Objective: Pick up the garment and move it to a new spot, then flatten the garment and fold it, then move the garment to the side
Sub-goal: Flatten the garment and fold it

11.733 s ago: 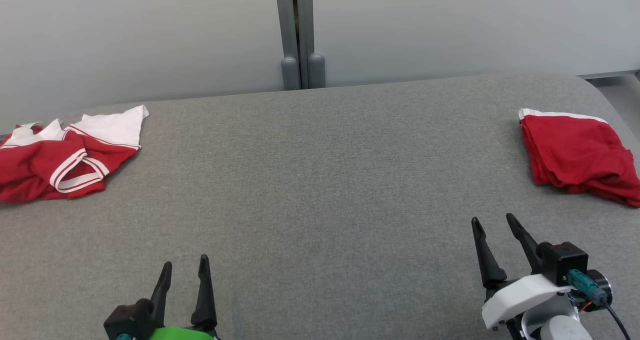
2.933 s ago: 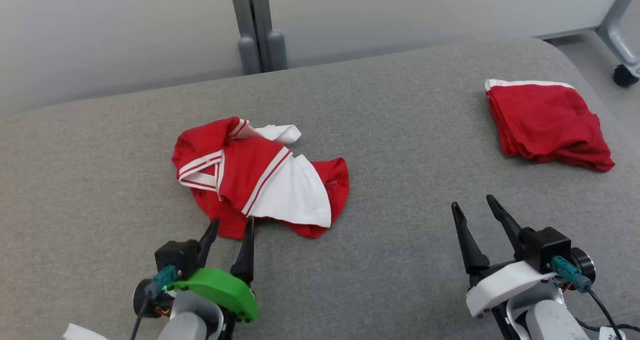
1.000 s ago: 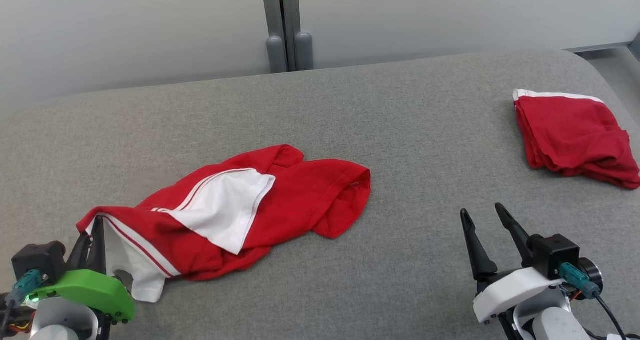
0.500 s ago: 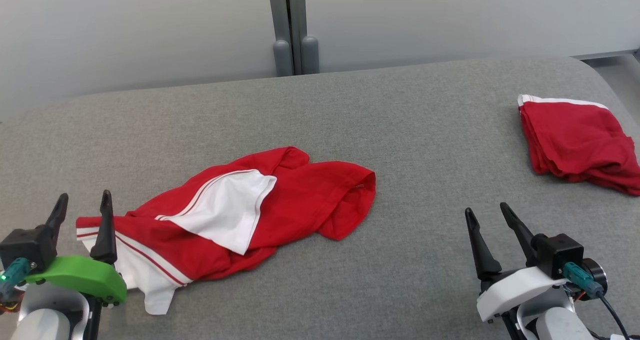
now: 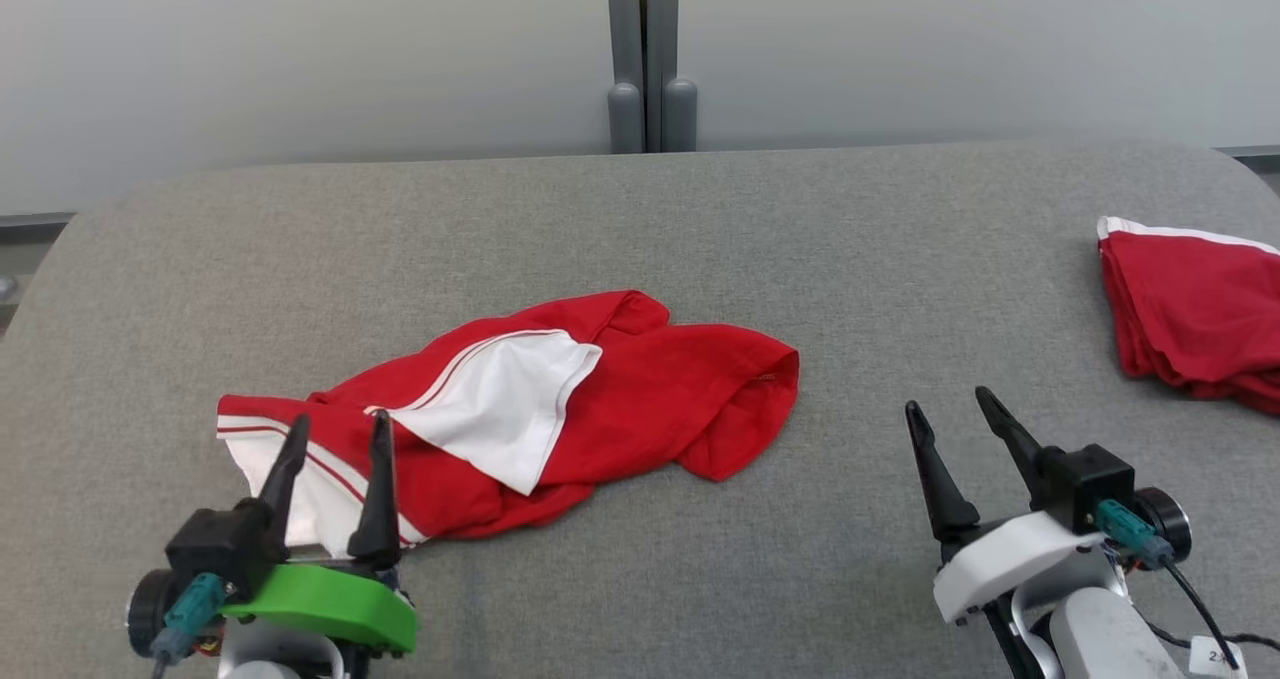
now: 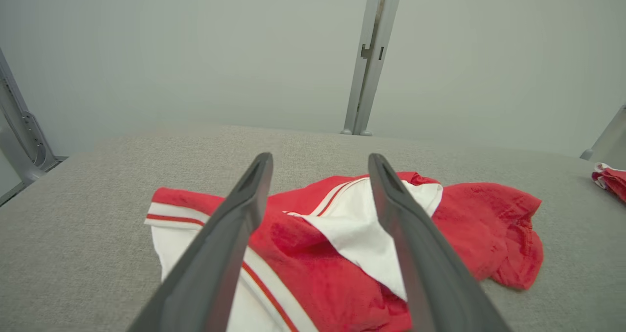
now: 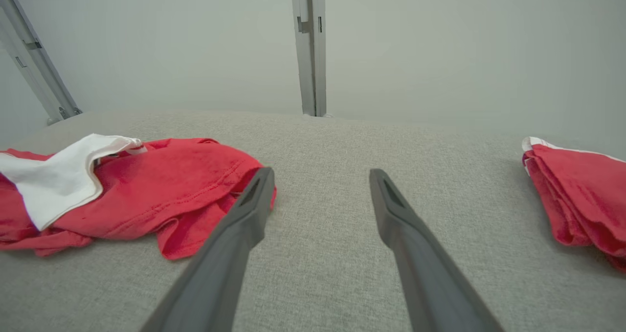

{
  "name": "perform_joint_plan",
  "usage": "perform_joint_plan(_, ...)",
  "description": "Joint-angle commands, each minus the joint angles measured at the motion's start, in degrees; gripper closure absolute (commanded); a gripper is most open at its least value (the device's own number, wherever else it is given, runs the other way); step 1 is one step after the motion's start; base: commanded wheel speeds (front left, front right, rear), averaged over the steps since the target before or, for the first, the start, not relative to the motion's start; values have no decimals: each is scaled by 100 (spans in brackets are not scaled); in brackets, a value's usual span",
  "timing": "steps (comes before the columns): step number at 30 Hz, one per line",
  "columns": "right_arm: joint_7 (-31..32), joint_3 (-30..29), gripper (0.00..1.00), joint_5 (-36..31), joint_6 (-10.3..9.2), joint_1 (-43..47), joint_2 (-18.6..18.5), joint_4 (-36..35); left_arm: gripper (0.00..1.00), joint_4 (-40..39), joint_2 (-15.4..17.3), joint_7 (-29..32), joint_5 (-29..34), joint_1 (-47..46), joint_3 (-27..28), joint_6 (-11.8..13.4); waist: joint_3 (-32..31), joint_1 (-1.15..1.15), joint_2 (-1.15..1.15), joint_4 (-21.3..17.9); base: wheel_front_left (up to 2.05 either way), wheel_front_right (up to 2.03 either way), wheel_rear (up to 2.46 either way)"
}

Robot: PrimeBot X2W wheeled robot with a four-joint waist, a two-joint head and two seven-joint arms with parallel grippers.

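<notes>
Red garment (image 5: 660, 399), white panel, striped hem, crumpled on grey table (image 5: 600, 219) just ahead of left tool (image 5: 340, 421); that tool and right tool (image 5: 947, 400) spread wide, gripping nothing

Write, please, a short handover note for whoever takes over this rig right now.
Left gripper: open and empty, at the near-left edge of the crumpled garment, which it has just released.
Right gripper: open and empty, above the bare grey table.
Things: the crumpled garment, red and white, lies bunched at mid-table, a little left of centre. A folded red garment sits at the far right.
Done: the garment was brought from the table's far left to the middle.
Left: flatten it, fold it, then move it aside.
</notes>
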Motion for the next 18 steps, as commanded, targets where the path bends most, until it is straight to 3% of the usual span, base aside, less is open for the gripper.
perform_joint_plan(1,-27,56,0,-134,-9,-195,-23,81,0,51,-123,-79,-46,56,-66,-21,64,0,0,93,0,0,0)
perform_joint_plan(7,6,174,0,-593,-9,-1109,-24,777,0,285,-508,-261,65,-131,-302,-118,277,0,0,377,0,0,0)
perform_joint_plan(18,414,-414,0,-1357,-9,-2578,-22,2655,0,516,-755,-349,185,-426,-292,-275,767,0,0,1037,0,0,0)
